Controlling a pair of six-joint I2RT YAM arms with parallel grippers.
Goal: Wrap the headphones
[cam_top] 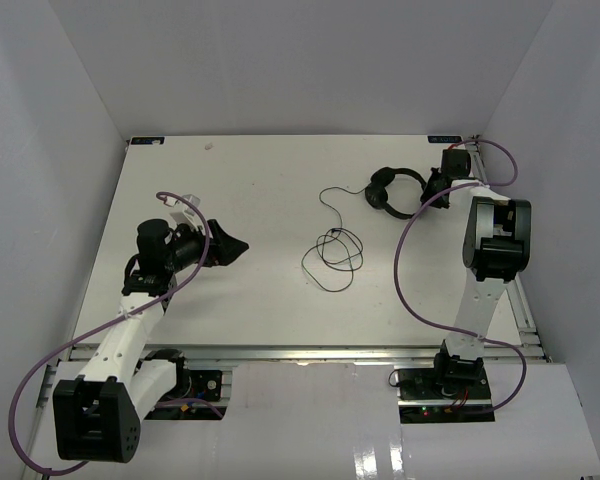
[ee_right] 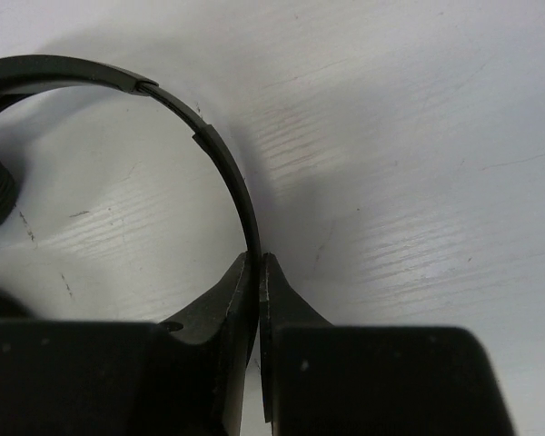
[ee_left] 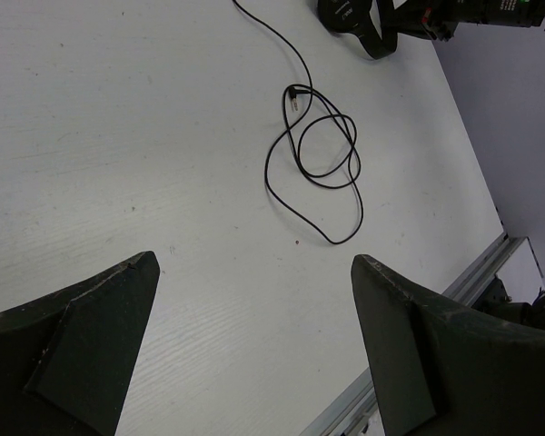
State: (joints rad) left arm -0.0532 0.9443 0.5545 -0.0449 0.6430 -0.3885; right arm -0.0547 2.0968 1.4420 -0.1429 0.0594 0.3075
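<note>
Clamping the thin arched headband [ee_right: 227,173] of the black over-ear headphones [cam_top: 395,190] in the right pincer [ee_right: 257,259] on the white table [cam_top: 260,190], with the thin black cable [ee_left: 318,154] coiled ahead of the wide-spread left pincer [ee_left: 254,262].

headphones [cam_top: 381,193]: black, matt
cable [cam_top: 332,243]: black
table [cam_top: 260,190]: white, faint wood-grain streaks, a few dark specks
left gripper [ee_left: 254,263]: black
right gripper [ee_right: 257,263]: black
arms [cam_top: 130,335]: white links, black joints
robot cables [cam_top: 397,262]: purple
walls [cam_top: 300,70]: pale grey
</note>
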